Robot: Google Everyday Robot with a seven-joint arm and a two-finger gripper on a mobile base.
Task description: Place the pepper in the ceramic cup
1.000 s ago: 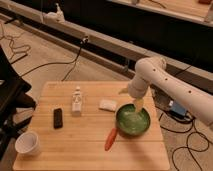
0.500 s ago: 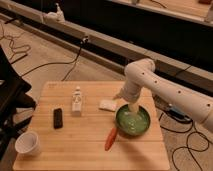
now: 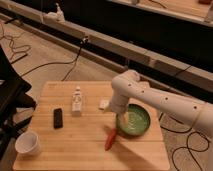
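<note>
The orange-red pepper [image 3: 110, 138] lies on the wooden table [image 3: 75, 150], just left of the green bowl. The white ceramic cup [image 3: 27, 143] stands at the table's front left corner, far from the pepper. My gripper [image 3: 121, 120] hangs from the white arm [image 3: 155, 100] over the bowl's left rim, just above and to the right of the pepper's upper end. It holds nothing that I can see.
A wide green bowl [image 3: 135, 120] sits at the right of the table. A black phone-like slab [image 3: 58, 118], a small white bottle [image 3: 77, 100] and a small white block [image 3: 104, 104] lie across the middle. Cables run on the floor behind.
The arm has swung left and come down, bringing the gripper from above the bowl to its left rim near the pepper. The objects have not moved.
</note>
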